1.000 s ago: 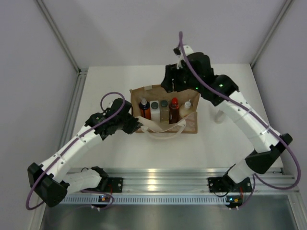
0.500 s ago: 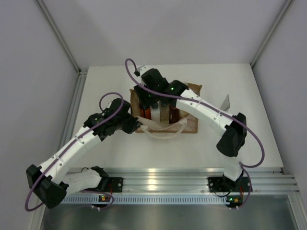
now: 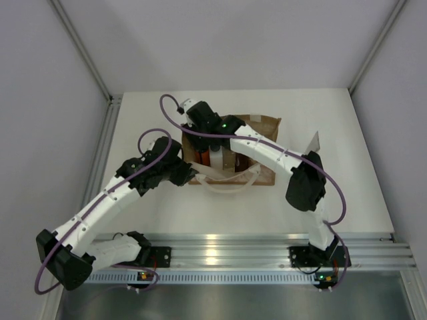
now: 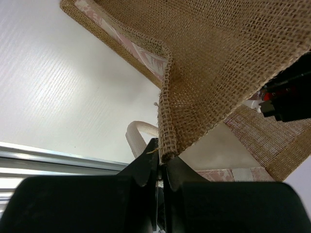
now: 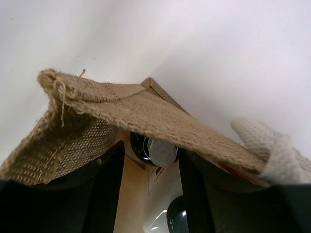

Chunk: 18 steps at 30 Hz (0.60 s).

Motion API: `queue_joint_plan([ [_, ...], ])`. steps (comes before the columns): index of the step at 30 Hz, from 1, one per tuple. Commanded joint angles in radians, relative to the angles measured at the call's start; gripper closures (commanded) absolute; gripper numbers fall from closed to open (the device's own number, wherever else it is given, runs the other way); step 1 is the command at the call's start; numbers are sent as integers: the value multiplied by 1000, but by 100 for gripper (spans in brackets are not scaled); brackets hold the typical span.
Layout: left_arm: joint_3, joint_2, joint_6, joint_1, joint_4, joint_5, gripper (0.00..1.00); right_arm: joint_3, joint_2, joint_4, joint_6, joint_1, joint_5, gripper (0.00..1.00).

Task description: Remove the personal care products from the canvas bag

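Left pincer point(image 4: 160, 159) closed, right pincer point(image 5: 149, 151) parted.

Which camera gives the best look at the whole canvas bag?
Top view: the bag shows in outline, though the right arm covers part. Left wrist shows only a pinched edge; right wrist only its rim.

Right claw point(image 5: 150, 162) leftward, over canvas bag point(image 3: 268, 124)
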Motion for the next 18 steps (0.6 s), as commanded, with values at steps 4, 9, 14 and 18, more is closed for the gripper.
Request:
queue_joint_plan([
  [4,-13,-29,-28,0,-32,-5,100,58,26,95,-17,-7,17,57],
  [9,-13,-29,-20,0,-33,-7,100,55,23,107,-14,-15,14,62],
  [14,-8,-20,-14,0,-33,-1,100,48,28,110,-17,-16,-1,83],
  [18,-7,-14,-11,0,-33,4,100,47,31,110,-21,-18,-13,100],
])
